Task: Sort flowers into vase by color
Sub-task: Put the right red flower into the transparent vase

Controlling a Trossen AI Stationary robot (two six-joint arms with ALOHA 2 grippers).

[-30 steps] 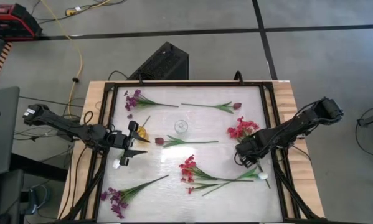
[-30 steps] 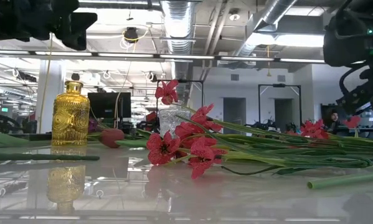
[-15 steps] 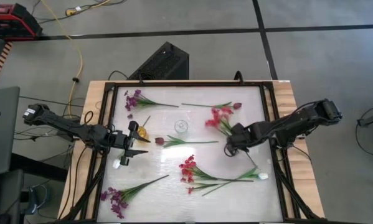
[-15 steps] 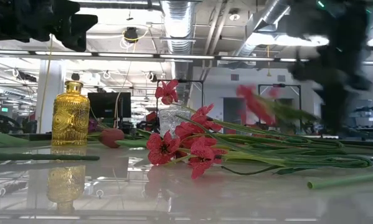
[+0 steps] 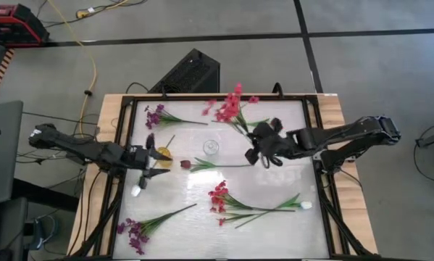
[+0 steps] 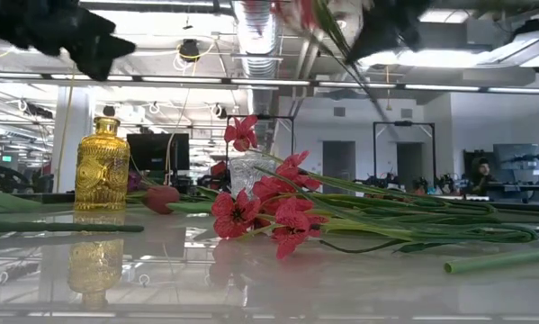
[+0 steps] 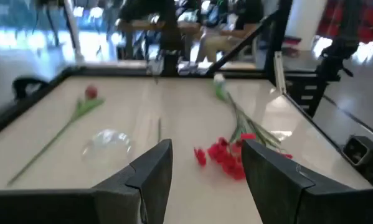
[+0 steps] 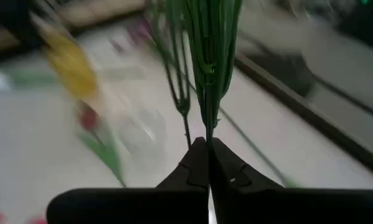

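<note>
My right gripper (image 5: pixel 254 151) hangs above the table's middle, right of the clear glass vase (image 5: pixel 211 147). It is shut on a red-pink flower sprig (image 5: pixel 228 109), whose blossoms point to the far edge. My left gripper (image 5: pixel 148 156) stands open with nothing between its fingers, beside the yellow vase (image 5: pixel 163 154). Lying flat on the table are a purple sprig (image 5: pixel 157 116) at the far left and another (image 5: pixel 134 230) at the near left. Also flat are a maroon bud on its stem (image 5: pixel 186 164) and a red sprig (image 5: pixel 219 197) with a white bud (image 5: pixel 306 205). My right gripper pinches the sprig's thin green stem (image 8: pixel 206 127) between its two fingertips, below the leaves. The fingers come from the table's right and lie across the stem. The sprig is lifted clear of the table and slants up and away, blossoms (image 5: pixel 231 105) toward the far edge.
A dark frame (image 5: pixel 314 145) rims the white tabletop. The two vases stand close together left of centre. A bare stretch of table lies right of the red sprig.
My right gripper has carried the red-pink sprig up off the right side of the table and swung it toward the left and far edges, nearer the clear vase. The sprig is now clear of the table, its blossoms past the far side of the vase.
</note>
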